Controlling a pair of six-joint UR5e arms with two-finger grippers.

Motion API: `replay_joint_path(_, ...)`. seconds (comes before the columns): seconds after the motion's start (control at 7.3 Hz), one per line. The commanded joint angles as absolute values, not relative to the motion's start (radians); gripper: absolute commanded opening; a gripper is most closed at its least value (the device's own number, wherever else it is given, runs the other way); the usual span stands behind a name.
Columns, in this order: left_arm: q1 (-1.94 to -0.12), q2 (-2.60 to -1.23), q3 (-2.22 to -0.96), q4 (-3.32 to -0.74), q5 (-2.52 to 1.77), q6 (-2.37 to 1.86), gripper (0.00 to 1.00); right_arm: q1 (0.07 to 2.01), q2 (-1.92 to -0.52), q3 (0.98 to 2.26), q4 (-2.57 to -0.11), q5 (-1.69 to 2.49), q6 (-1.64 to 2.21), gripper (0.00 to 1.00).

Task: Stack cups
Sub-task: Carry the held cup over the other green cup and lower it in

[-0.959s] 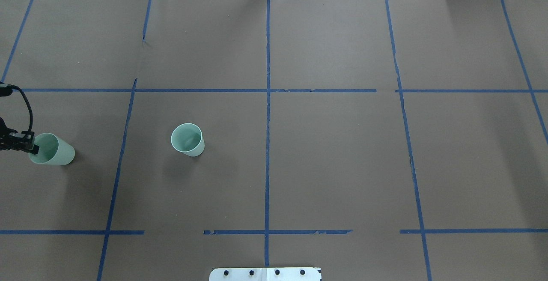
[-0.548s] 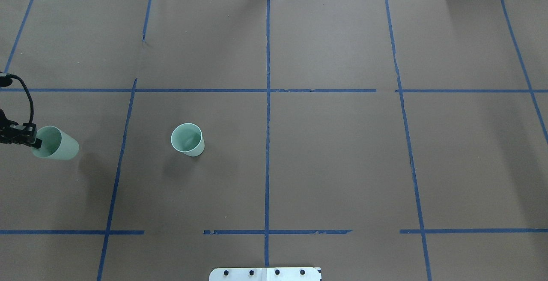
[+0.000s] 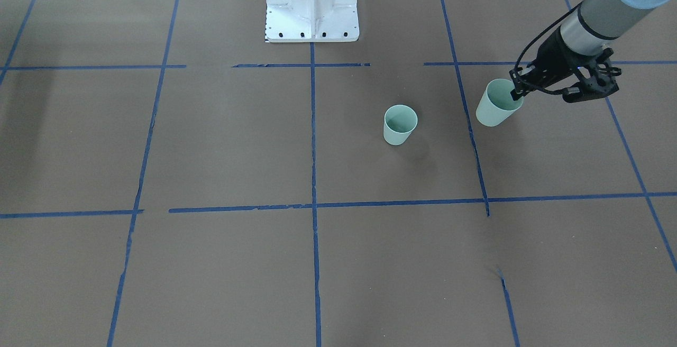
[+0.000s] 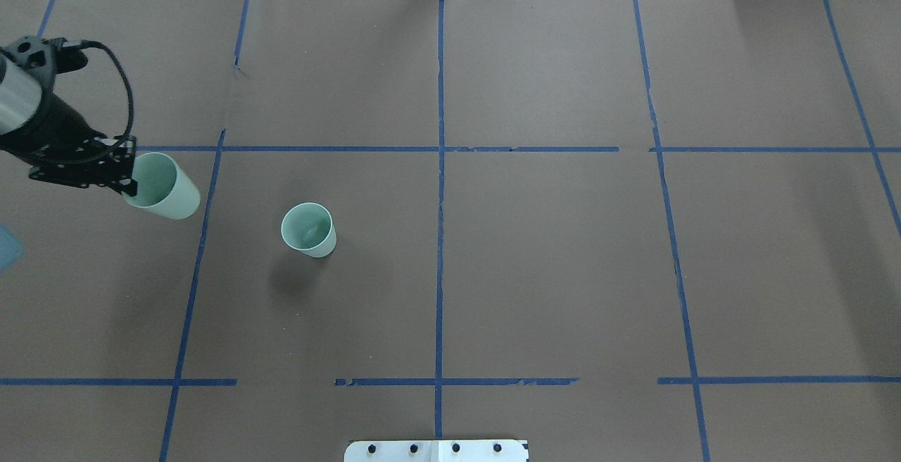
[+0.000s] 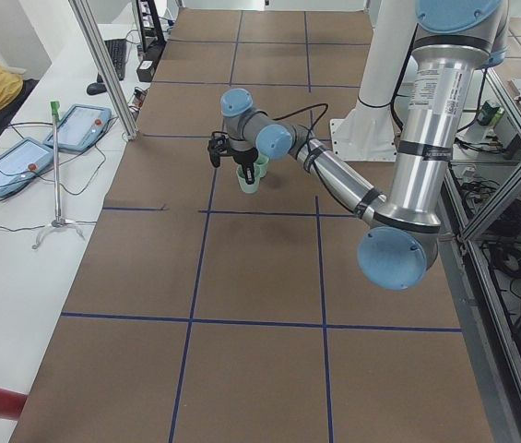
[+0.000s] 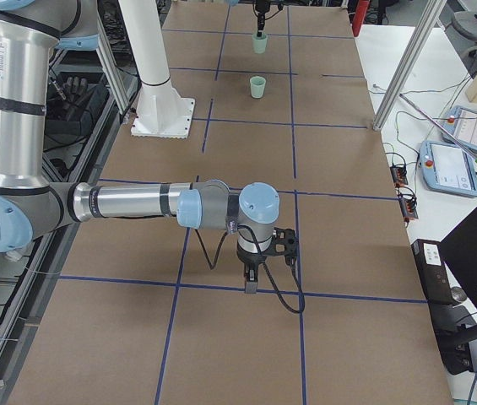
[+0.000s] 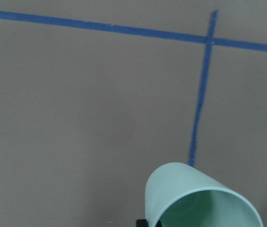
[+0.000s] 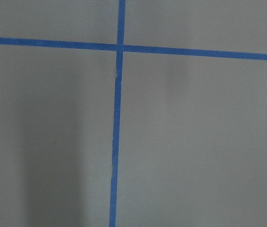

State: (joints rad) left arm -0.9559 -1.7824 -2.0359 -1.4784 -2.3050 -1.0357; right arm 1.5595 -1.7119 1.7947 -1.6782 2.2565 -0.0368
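Observation:
Two pale mint-green cups are in view. One cup (image 4: 308, 229) stands upright on the brown table, left of the centre line; it also shows in the front view (image 3: 400, 124) and the right side view (image 6: 257, 86). My left gripper (image 4: 129, 182) is shut on the rim of the other cup (image 4: 165, 196) and holds it tilted above the table, left of the standing cup and apart from it. The held cup also shows in the front view (image 3: 496, 105) and the left wrist view (image 7: 194, 198). My right gripper (image 6: 251, 285) hovers low over bare table far from both cups; I cannot tell whether it is open or shut.
Blue tape lines (image 4: 440, 166) divide the brown table cover. The white robot pedestal (image 3: 312, 3) stands at the table's near middle edge. A side bench holds tablets (image 5: 11, 164) and a stand, with an operator beside it.
My left gripper has carried the cup farther from the robot and to the right, toward the standing cup. More of the left arm has come into view. The standing cup has not moved.

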Motion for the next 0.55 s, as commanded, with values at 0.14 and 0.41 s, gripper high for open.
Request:
replay_joint_path(0.14, -0.800, -1.991, -1.962, -1.459, -2.295, -1.319, 0.00, 1.560, -1.712, 1.795, -1.678, 2.256, -0.037, 1.00)
replay_joint_path(0.41, -0.773, -2.006, -1.941, -1.462, -2.272, -1.339, 0.00, 1.560, -1.712, 1.795, -1.678, 2.256, -0.037, 1.00)
